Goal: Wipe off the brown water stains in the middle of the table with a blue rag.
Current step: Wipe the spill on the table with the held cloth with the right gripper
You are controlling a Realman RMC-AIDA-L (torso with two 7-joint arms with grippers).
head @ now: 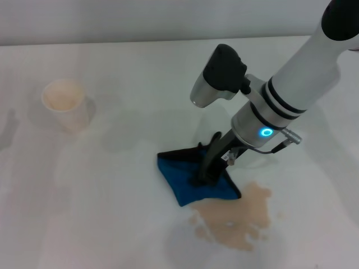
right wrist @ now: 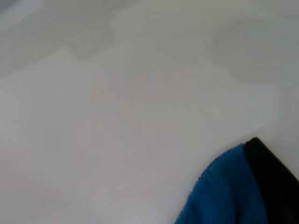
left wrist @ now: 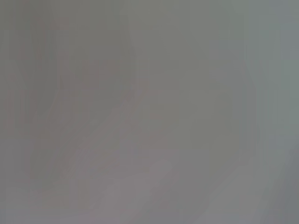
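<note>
Now | right gripper [head: 203,178] pressed on blue rag [head: 185,182], fingers' state unclear; rag touches brown water stains [head: 238,218] | paper cup [head: 66,103] seemingly holds tan liquid

The right arm enters from the upper right of the head view and slopes down and to the left toward the work area. Its white forearm ends in a black-banded wrist bearing a lit blue ring indicator. A black and silver camera housing projects from the wrist on the upper side. The right gripper [head: 206,175] points steeply downward, its dark fingers [head: 210,159] close together at the tips. The left arm is out of view.
</note>
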